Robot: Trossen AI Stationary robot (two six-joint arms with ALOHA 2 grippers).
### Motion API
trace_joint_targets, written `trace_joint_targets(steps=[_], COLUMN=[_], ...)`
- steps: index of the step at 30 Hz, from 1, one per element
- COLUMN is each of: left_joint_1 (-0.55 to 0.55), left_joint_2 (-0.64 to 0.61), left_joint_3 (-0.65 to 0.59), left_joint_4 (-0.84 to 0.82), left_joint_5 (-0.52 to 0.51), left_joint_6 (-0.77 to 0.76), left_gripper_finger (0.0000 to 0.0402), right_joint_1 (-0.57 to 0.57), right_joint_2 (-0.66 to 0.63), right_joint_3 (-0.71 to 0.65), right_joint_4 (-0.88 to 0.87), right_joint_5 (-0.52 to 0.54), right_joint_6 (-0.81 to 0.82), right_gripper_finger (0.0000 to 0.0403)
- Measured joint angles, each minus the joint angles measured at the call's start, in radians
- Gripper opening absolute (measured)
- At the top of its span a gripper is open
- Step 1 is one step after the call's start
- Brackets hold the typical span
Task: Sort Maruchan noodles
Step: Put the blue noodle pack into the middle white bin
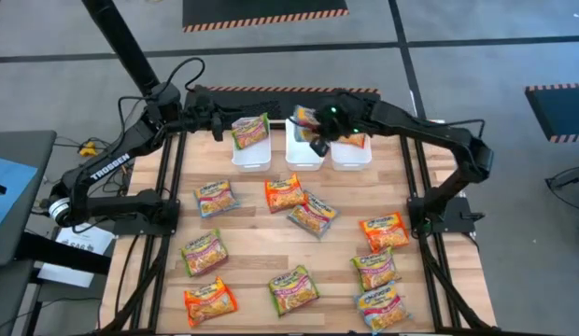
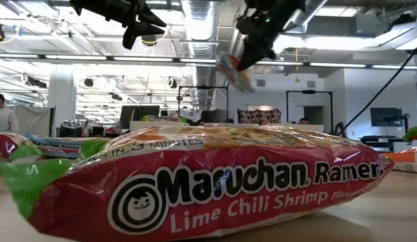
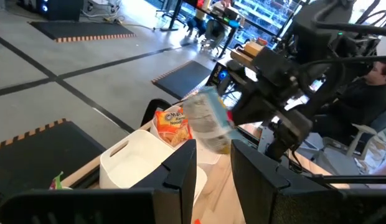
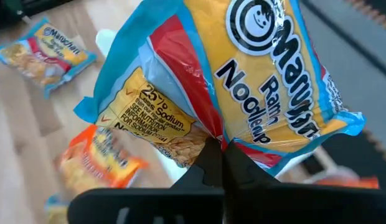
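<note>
My right gripper [image 1: 317,140] hovers over the middle white bin [image 1: 303,154] at the table's far edge, shut on a blue-edged Maruchan packet [image 4: 243,81], also visible in the low view as the packet [image 2: 234,70] hanging high in the air. My left gripper [image 3: 215,168] is open and empty, raised beside the left bin [image 1: 250,157], on which a green-edged packet [image 1: 250,131] lies. An orange packet [image 1: 353,140] sits in the right bin [image 1: 350,157]. Several more packets lie flat on the wooden table [image 1: 261,238]. My right gripper pinches the blue-edged packet between its two fingers [image 4: 211,163] at the middle of one long edge [image 4: 219,138], where the wrapper is crumpled. The packet is lifted clear above the bins and sticks out tilted beyond the fingertips.
Loose packets are spread across the table's middle and near part, among them an orange one [image 1: 285,193], a green one [image 1: 204,252] and a blue one [image 1: 381,308]. A lime chili shrimp packet [image 2: 208,188] lies close to the low camera. Black frame rails [image 1: 173,187] run along both table sides.
</note>
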Motion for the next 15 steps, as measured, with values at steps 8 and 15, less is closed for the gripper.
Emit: trace_joint_targets(steps=[8, 15], left_joint_1=[0.0, 0.0], left_joint_2=[0.0, 0.0], left_joint_3=[0.0, 0.0], left_joint_4=[-0.002, -0.031], left_joint_5=[0.0, -0.021], left_joint_6=[-0.001, 0.0], left_gripper_finger=[0.0084, 0.0084], right_joint_1=[-0.005, -0.005], right_joint_2=[0.147, 0.269], right_joint_3=[0.133, 0.227], right_joint_4=[0.085, 0.055], right_joint_5=[0.166, 0.319], right_joint_6=[-0.166, -0.166], right_gripper_finger=[0.0, 0.0001])
